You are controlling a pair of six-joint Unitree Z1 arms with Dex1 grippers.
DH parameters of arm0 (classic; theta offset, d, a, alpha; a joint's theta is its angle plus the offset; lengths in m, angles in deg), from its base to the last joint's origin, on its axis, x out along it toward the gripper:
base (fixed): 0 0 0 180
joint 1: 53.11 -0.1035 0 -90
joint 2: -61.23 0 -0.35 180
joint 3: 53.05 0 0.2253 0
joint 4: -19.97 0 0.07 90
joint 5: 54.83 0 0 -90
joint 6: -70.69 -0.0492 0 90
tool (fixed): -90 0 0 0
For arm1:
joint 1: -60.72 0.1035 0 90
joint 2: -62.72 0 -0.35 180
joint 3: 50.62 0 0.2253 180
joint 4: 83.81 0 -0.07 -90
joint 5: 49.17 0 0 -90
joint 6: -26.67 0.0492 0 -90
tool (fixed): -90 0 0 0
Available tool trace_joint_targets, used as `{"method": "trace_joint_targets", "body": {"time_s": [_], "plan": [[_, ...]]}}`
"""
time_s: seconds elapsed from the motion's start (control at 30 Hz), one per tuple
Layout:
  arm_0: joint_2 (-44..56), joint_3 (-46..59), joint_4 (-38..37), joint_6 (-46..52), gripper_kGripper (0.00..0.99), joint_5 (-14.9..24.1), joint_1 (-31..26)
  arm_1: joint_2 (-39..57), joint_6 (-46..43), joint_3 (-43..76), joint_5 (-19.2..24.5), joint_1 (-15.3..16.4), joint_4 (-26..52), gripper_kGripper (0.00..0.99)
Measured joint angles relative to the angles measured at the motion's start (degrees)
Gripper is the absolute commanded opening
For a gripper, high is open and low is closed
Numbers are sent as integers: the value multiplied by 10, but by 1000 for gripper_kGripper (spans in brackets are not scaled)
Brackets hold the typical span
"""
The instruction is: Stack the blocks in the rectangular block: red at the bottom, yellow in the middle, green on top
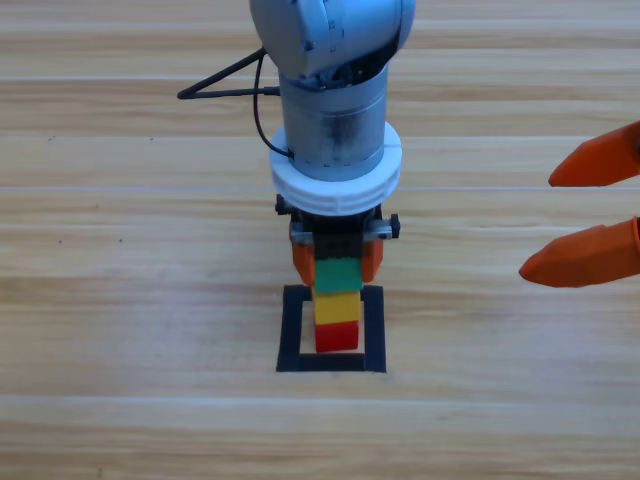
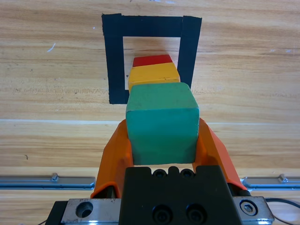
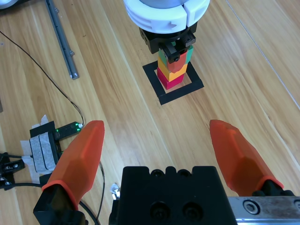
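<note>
- In the high view the grey left arm comes down from the top centre of the frame and covers most of its own gripper; only a little orange shows on each side of the green cube (image 1: 338,273).
- In the left wrist view the green cube fills the centre, so only the side faces of the yellow cube (image 2: 153,74) and the red cube (image 2: 152,60) show behind it.
- The left gripper (image 2: 163,136) is clamped on the green cube, with one orange jaw pressed against each of its two sides.
- The green cube is held just above the yellow cube, and the yellow cube sits on the red cube (image 1: 337,336), in one straight tower.
- The red cube stands on the table (image 1: 120,300) inside the black tape outline (image 1: 292,330), at the lower centre of the high view.
- The right gripper (image 1: 590,212) waits at the right edge of the high view, cut off by the frame, well apart from the tower.
- Its jaws stand wide apart and hold nothing, as the right wrist view shows clearly.
- At the lower left of the right wrist view, a small taped device (image 3: 44,143) with cables lies on the table; its details are hard to make out.
</note>
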Motion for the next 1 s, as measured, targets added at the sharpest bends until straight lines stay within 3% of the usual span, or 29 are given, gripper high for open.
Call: {"method": "trace_joint_targets", "body": {"time_s": [1.0], "plan": [[0,7,0,0,38,0,0,0,0,0,0,0,0,988]]}}
